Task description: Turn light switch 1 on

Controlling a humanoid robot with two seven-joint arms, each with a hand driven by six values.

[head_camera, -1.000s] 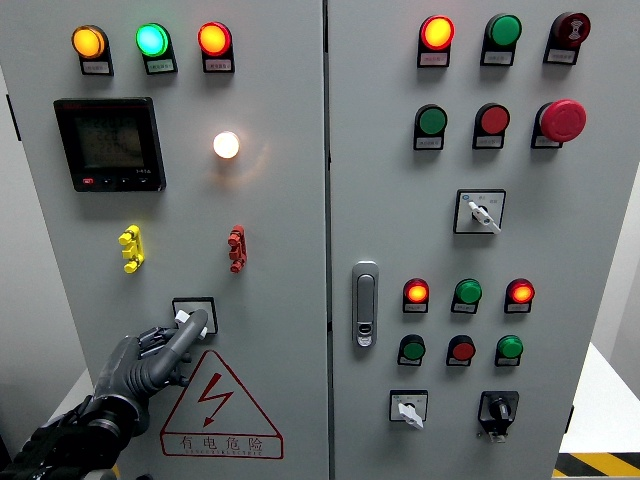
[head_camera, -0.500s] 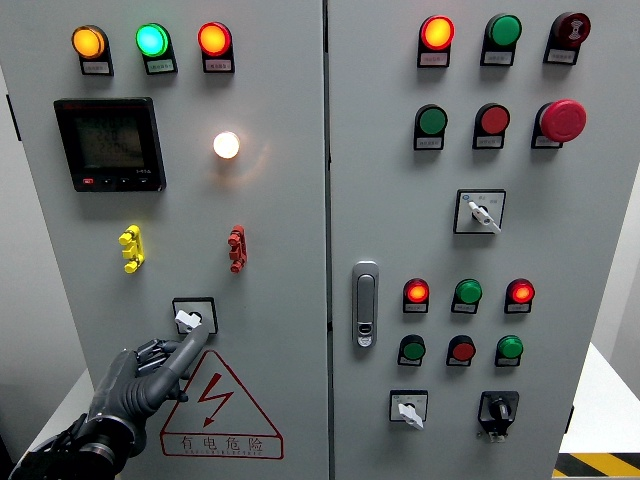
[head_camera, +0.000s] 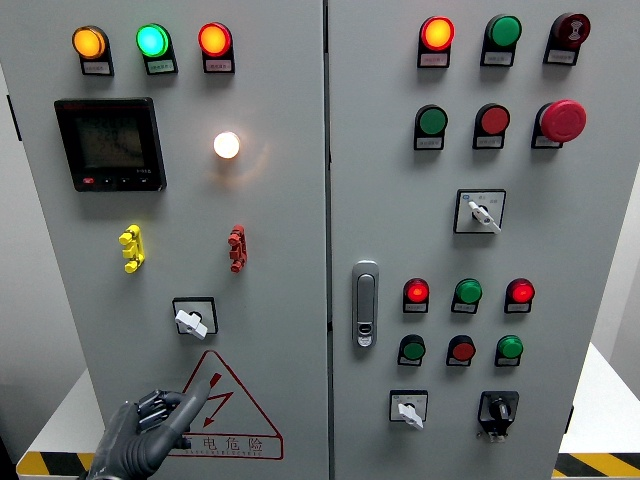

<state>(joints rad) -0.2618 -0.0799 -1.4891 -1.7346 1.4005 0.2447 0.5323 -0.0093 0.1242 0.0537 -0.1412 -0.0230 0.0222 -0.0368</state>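
Grey cabinet (head_camera: 280,200), lamp (head_camera: 226,145) lit; left hand (head_camera: 150,435) below rotary switch (head_camera: 192,318)

Grey cabinet door (head_camera: 280,200) with a lit round lamp (head_camera: 227,145) in its upper part, rotary switch (head_camera: 193,318) lower down with its white knob pointing down-right, left hand (head_camera: 150,435) at the bottom edge, forefinger extended over the red warning triangle (head_camera: 225,410), below the switch, not touching it

Left hand (head_camera: 150,435) cut off at the bottom edge, covering part of the warning triangle (head_camera: 225,405); meter display (head_camera: 110,143) and button labels too small to read.
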